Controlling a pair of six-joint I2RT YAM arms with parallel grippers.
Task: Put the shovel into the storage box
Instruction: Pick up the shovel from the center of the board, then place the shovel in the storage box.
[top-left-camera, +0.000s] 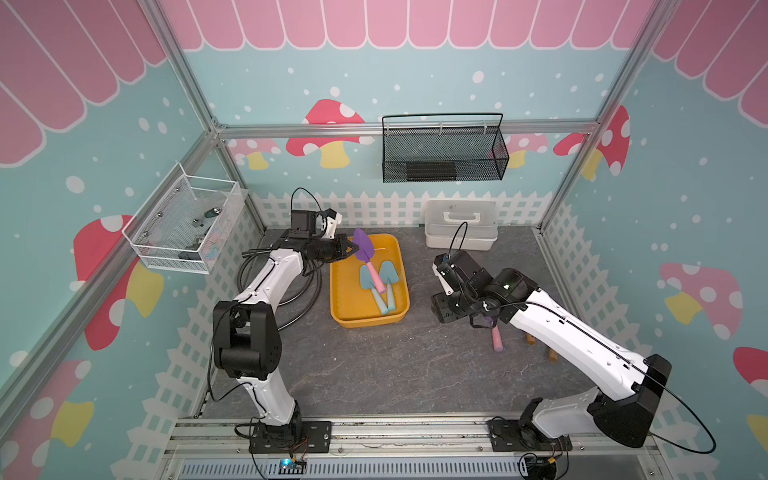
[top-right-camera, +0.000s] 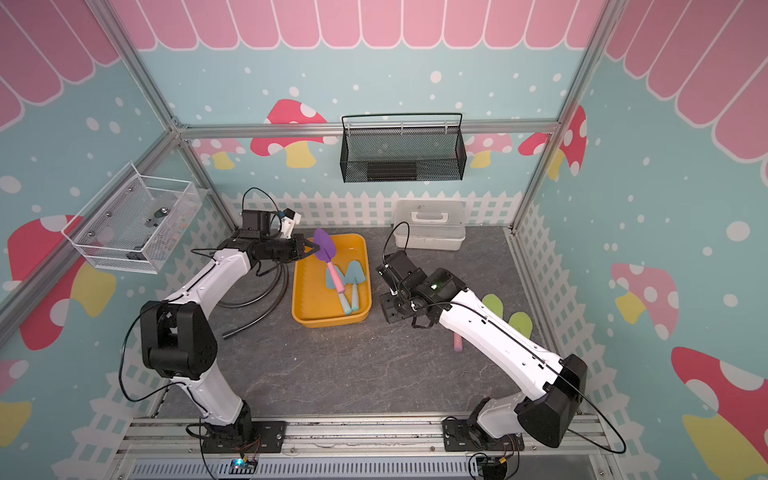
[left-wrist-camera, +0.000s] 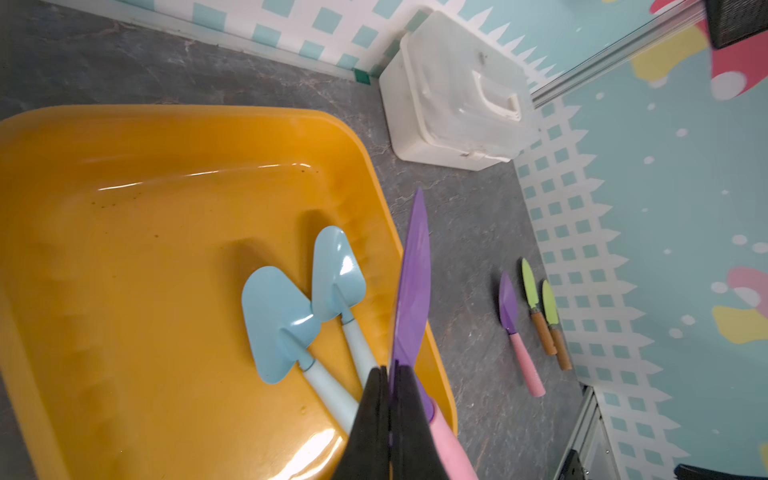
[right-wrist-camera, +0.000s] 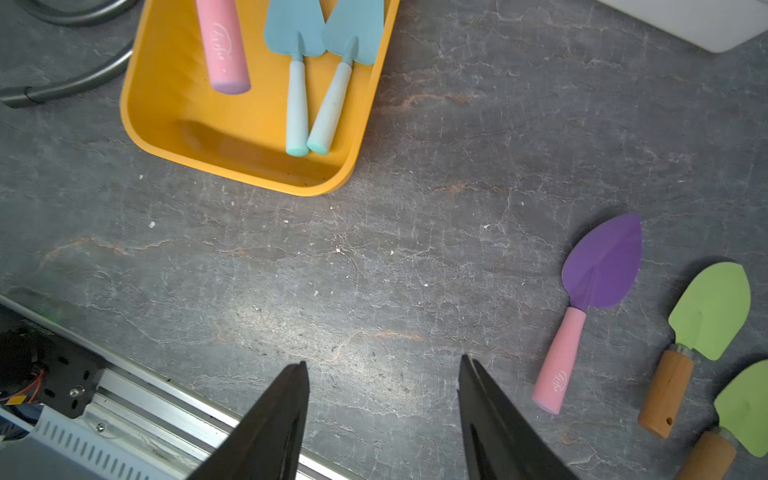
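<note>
Over the storage box (top-left-camera: 345, 307), a purple shovel (top-left-camera: 363, 246) is held clamped by the left fingers (left-wrist-camera: 370, 415); two blue shovels (left-wrist-camera: 278, 320) are already stowed. Right fingers (right-wrist-camera: 274, 415) are spread, empty. A second purple shovel (right-wrist-camera: 598, 270) and two green shovels (right-wrist-camera: 710, 311) are left on the tabletop (right-wrist-camera: 374, 249).

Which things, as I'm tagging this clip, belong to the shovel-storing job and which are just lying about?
Job: storage box; held purple shovel in the left end effector; two blue shovels inside it; loose purple shovel; two green shovels.
Lying about: white lidded case; black mesh basket; white wire basket.
</note>
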